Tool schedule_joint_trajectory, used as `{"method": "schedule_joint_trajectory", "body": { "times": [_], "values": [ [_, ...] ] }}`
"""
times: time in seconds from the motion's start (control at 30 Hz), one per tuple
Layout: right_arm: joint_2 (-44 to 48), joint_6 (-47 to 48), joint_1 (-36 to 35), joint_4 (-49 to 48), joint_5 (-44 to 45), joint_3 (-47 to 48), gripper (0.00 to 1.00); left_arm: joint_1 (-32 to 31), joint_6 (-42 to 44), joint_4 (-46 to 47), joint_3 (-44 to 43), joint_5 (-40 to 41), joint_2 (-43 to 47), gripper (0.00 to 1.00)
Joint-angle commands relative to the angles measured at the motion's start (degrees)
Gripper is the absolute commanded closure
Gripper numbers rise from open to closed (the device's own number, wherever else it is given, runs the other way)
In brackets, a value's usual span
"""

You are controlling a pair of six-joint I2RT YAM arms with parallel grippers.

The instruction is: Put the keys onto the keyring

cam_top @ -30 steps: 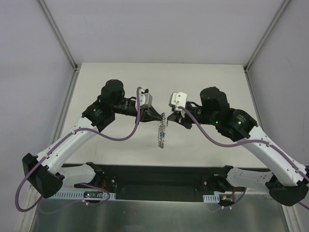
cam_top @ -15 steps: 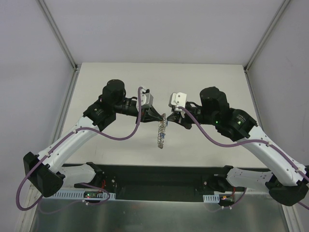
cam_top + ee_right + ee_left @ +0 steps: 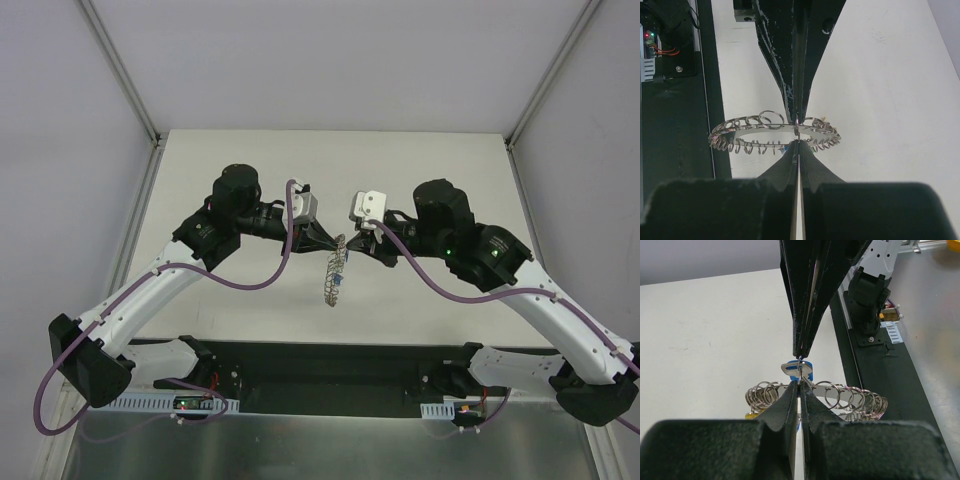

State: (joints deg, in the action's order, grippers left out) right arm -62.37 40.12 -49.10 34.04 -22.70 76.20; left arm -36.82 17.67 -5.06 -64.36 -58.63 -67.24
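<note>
Left tool (image 3: 799, 392) clamped on the keyring's (image 3: 840, 396) rim; right tool (image 3: 799, 353) pinched together, its tip meeting the left's. Blue key (image 3: 805, 369) sits between both tips.

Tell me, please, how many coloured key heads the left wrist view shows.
2: a blue key behind the keyring, mid-span; a yellow key under its left end; others may be hidden.

Keyring (image 3: 722, 137) silver-grey; key (image 3: 805, 369) blue-headed; cables (image 3: 250, 287) purple; table (image 3: 420, 160) off-white.

Robot lab test cell: white table (image 3: 250, 160) inside plain grey panels (image 3: 330, 60) on metal struts (image 3: 120, 72), exposed circuit boards (image 3: 190, 403)
</note>
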Motion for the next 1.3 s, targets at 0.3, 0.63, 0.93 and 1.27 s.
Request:
{"method": "schedule_joint_trajectory", "body": {
  "times": [0.3, 0.63, 0.93, 1.27],
  "values": [
    [1.7, 0.4, 0.3, 0.8, -0.9, 2.1, 0.99, -0.4, 2.5, 3.7, -1.6, -2.2, 1.3, 1.0],
    [1.3, 0.7, 0.4, 0.4, -0.9, 2.5, 0.99, -0.4, 2.5, 3.7, -1.7, -2.9, 1.0, 1.0],
    [1.1, 0.8, 0.7, -0.5, 0.1, 2.4, 0.99, -0.4, 2.6, 3.6, -1.9, -3.3, 0.8, 1.0],
    [0.6, 0.9, 0.8, -0.6, -0.9, 2.9, 0.99, -0.4, 2.8, 3.7, -2.2, -4.1, 0.2, 1.0]
  ]
}}
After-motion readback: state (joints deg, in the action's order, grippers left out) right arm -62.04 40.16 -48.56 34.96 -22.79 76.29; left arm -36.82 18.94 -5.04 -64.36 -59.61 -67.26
